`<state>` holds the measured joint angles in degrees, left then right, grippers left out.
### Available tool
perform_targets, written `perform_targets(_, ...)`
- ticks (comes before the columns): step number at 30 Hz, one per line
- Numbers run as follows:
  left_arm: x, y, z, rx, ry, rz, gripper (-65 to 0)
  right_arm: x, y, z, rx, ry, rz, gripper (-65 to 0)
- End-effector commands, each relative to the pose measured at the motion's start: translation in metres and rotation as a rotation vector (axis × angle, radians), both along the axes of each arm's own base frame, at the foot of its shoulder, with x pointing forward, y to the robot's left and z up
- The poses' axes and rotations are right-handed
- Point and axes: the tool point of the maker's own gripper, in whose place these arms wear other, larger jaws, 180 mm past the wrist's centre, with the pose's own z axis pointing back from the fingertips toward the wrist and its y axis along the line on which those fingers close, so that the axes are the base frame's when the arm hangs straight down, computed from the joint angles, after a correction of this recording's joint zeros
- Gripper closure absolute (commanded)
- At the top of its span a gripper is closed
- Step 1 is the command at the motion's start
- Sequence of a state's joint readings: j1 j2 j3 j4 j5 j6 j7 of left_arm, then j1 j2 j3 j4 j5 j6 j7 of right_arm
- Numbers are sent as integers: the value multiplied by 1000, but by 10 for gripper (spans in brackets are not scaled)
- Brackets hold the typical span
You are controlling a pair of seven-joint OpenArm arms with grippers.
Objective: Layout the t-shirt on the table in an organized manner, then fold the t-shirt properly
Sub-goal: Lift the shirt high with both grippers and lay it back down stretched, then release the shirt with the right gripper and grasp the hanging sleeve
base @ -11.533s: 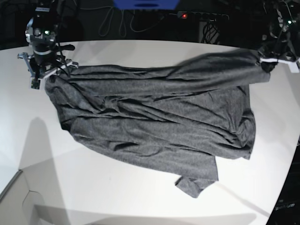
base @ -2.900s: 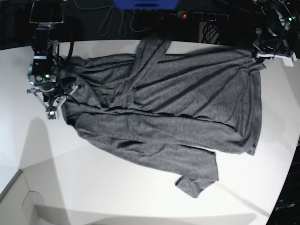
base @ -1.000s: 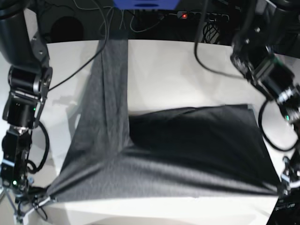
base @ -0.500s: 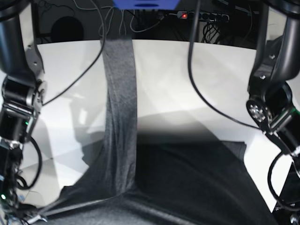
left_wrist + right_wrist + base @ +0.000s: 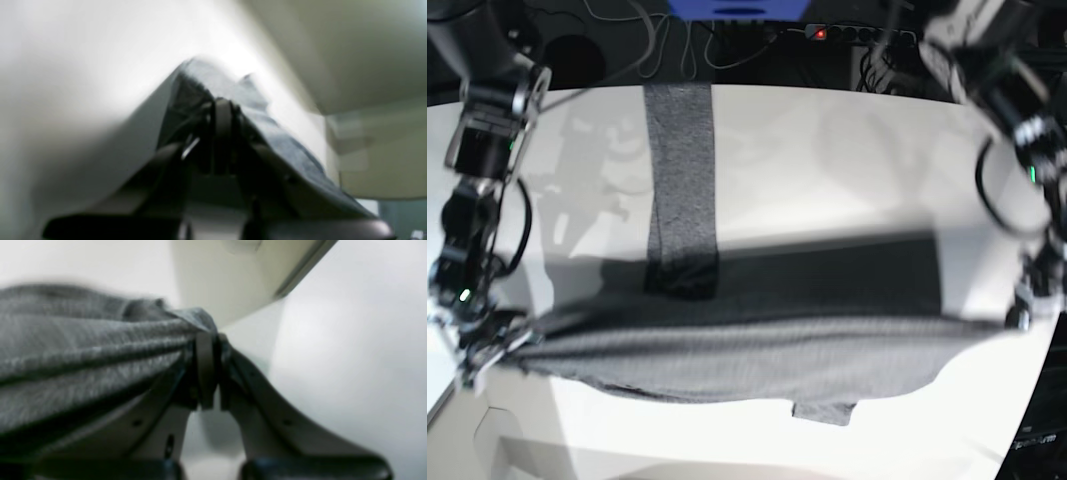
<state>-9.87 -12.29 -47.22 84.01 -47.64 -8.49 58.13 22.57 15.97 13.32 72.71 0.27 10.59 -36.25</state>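
The dark grey t-shirt (image 5: 757,350) hangs stretched in a wide band between my two grippers over the near part of the white table (image 5: 827,170). One narrow strip of it (image 5: 682,180) runs back to the far edge. A small flap (image 5: 823,412) lies on the table below the band. My left gripper (image 5: 1020,318) on the right is shut on one end; the left wrist view shows its closed gripper (image 5: 222,110) pinching fabric (image 5: 283,140). My right gripper (image 5: 489,345) on the left is shut on the other end, with bunched t-shirt (image 5: 83,346) clamped at the gripper (image 5: 206,340).
Both arms reach down along the table's sides, the right arm (image 5: 482,150) and the left arm (image 5: 1017,100). Cables and a power strip with a red light (image 5: 857,33) lie behind the far edge, beside a blue object (image 5: 737,8).
The shirt's body has dropped away from the camera and now spans as a band low over the table's near part. Both grippers have moved out to the sides, the right one now gripping too.
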Motion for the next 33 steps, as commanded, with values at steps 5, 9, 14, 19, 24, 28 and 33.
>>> perform_targets(5, -37, -3, -33, -19, 79, -3, -2, 2, 5, 6, -8, -62, 14, 0)
perform_targets(9, -54, -7, -53, -29, 125, 11, -2, 0, 6, 1, -5, -48, 15, 0)
perform_targets(14, -67, -7, -66, -21, 158, 19, -2, -2, 6, -1, -9, -36, 14, 0)
perform_targets(19, -75, -8, -71, -27, 176, 16, -2, -9, -6, -6, -25, 44, -4, -16)
perform_targets(24, -74, -8, -68, -23, 170, 13, -2, -15, -2, -11, -94, 138, 44, -202)
perform_targets(28, -73, -9, -67, -23, 167, 12, -2, -33, -11, 7, -112, 107, 10, -329)
perform_targets(33, -72, -9, -67, -23, 164, 11, -2, -81, -3, 48, -122, -34, -39, -355)
